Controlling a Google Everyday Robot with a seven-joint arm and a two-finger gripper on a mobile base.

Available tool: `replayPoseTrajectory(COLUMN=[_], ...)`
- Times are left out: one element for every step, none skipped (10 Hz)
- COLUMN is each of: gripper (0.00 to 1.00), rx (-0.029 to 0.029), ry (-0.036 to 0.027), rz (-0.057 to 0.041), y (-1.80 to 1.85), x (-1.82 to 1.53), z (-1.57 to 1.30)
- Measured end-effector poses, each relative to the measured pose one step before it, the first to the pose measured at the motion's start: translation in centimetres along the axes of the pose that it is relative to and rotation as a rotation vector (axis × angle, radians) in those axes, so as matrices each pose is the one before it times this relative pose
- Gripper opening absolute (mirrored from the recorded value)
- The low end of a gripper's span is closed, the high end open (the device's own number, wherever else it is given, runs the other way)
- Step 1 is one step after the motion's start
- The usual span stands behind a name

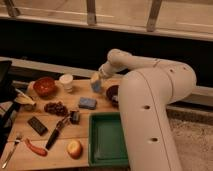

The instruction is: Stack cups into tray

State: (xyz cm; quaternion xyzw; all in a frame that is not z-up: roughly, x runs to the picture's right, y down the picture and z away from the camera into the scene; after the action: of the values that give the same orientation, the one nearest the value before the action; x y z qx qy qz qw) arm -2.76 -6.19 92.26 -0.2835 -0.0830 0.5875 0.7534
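Gripper [95,78] was at blue cup [96,87], centre frame; grip impossible to tell. Next, probably, lifting it to tray [107,144].

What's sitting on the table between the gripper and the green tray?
In the camera view, the blue sponge lies between the gripper, up by the light blue cup, and the tray.

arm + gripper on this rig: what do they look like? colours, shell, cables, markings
The arm has a smooth off-white shell of fat rounded segments, with small dark round holes on the near one. No loose cables or markings show. The gripper, at its tip over the back of the table, is slimmer and yellowish-cream.
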Motion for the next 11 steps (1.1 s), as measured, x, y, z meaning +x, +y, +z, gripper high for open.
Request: replayPoseTrajectory(gripper=[0.62,0.62,0.62,0.62,0.62,0.62,0.62,0.62,0.62,0.62,0.62], rx=[0.01217,0.01998,0.01513,0.01063,0.00716,0.00384,-0.00002,-0.00266,-0.01424,-0.01877,-0.01212], ry=[-0.00482,-0.00458,-0.00058,-0.00098,0.00227,0.00012,0.00356,0.00311,0.0006,-0.00392,-0.00262], rz=[0.00185,0.00486,0.00401,0.00483,0.01402,0.01684,0.01551,0.00754,0.01929,0.03119,0.01791], y=[-0.098,-0.376,-0.411,-0.413,-0.743,-0.749,-0.581,-0.146,-0.082,-0.539,-0.416], x=[-0.065,-0.093,-0.145,-0.356,-0.021,0.062,0.201,0.107,0.189,0.311,0.2], z=[0.237,0.293,0.303,0.363,0.273,0.126,0.358,0.349,0.499,0.243,0.119])
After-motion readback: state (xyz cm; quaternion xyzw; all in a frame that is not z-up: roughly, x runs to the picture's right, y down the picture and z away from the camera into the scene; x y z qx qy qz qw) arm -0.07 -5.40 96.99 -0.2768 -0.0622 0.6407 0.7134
